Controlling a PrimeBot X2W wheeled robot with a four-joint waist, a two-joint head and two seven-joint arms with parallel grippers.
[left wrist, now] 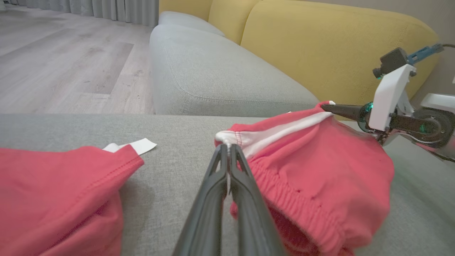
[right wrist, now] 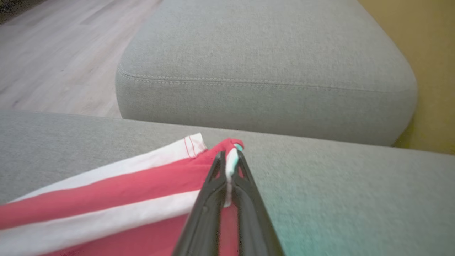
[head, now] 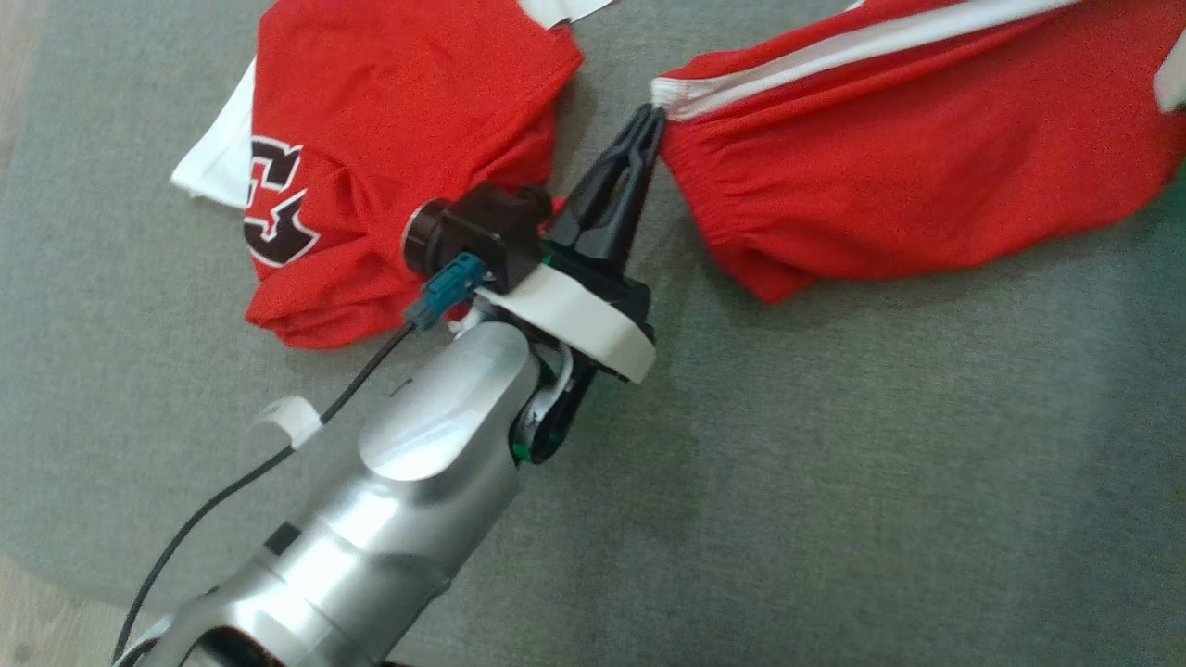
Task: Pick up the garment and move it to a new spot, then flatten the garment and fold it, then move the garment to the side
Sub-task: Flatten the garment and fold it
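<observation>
**A:** Where are the shorts (head: 889, 157)?

**B:** They're on the grey cushion (head: 834, 482), toward its right in the head view. They're red with white stripes, and they stretch between the two arms.

**A:** What about the left gripper (head: 651, 119)?

**B:** Its fingers are clamped together on the white-trimmed corner of the elastic waistband. The cloth is pinched right at the tips.

**A:** And the right gripper (right wrist: 230, 153)?

**B:** Its fingers are also clamped on the shorts, at another corner where a white stripe ends. In the left wrist view it reaches in from the right and grips the far end of that same edge.

**A:** Is anything else there?

**B:** A red jersey (head: 389, 120) with a dark, white-edged number lies crumpled on the cushion. It's on the left arm's left side, apart from the shorts. A yellow backrest (left wrist: 337, 53) rises behind, and there's wood floor (left wrist: 64, 64) beyond.
</observation>
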